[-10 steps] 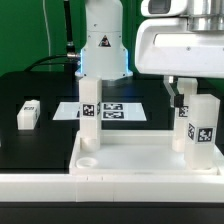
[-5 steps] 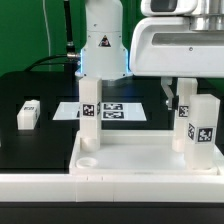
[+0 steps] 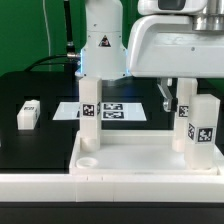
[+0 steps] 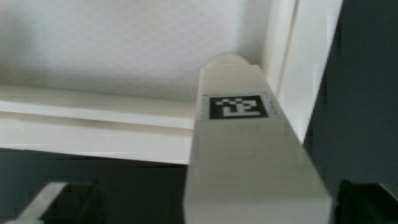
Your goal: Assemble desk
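The white desk top (image 3: 135,155) lies flat in the foreground like a tray. Three tagged white legs stand upright in its corners: one at the exterior view's left (image 3: 89,112), two at its right (image 3: 183,120) (image 3: 205,130). Another leg (image 3: 28,114) lies loose on the black table at the left. My gripper (image 3: 177,95) hangs over the front right leg, open. In the wrist view that leg (image 4: 240,150) rises between my dark fingertips (image 4: 68,205), with a gap on each side, and the desk top (image 4: 107,60) lies below.
The marker board (image 3: 118,110) lies flat behind the desk top. The robot's white base (image 3: 102,45) stands behind it, and a long white wall (image 3: 60,186) runs along the front edge. A green backdrop closes the rear.
My gripper and wrist have shifted a little toward the exterior view's left, still open. The legs and desk top have not moved.
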`<state>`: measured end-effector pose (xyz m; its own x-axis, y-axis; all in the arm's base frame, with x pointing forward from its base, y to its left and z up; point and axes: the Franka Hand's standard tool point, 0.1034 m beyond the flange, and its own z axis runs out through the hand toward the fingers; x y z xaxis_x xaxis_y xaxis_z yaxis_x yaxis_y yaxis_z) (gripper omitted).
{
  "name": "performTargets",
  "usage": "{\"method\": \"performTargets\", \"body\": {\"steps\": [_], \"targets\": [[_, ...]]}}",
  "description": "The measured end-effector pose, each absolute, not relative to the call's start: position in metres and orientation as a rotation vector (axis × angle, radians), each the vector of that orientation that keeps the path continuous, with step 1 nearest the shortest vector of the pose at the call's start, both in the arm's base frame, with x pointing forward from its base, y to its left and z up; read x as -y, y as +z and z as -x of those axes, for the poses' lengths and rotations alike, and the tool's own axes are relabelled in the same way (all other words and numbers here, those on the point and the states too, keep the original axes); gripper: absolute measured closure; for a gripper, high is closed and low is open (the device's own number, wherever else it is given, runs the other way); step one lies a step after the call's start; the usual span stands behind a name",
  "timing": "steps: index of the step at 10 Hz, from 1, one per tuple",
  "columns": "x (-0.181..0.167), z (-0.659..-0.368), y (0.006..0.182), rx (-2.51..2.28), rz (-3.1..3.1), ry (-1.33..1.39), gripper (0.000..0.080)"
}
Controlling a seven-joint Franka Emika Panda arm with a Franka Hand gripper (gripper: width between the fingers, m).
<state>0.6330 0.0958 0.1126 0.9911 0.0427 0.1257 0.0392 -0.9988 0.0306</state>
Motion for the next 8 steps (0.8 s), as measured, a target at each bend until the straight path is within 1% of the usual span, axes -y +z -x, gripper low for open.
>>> {"method": "performTargets", "body": {"steps": [2,3,4,8], "targets": [[-0.0958,-0.633,0.1126,-0.06,-3.107,0.197,0.0408],[-0.0959,-0.633,0.1126,-0.018,-3.11,0.198,0.0408],[-0.0958,-0.6331,0.1126,-0.009,-3.11,0.198,0.0509],[-0.0948,-0.633,0.1123,0.373,-3.104,0.201,0.0509]]}}
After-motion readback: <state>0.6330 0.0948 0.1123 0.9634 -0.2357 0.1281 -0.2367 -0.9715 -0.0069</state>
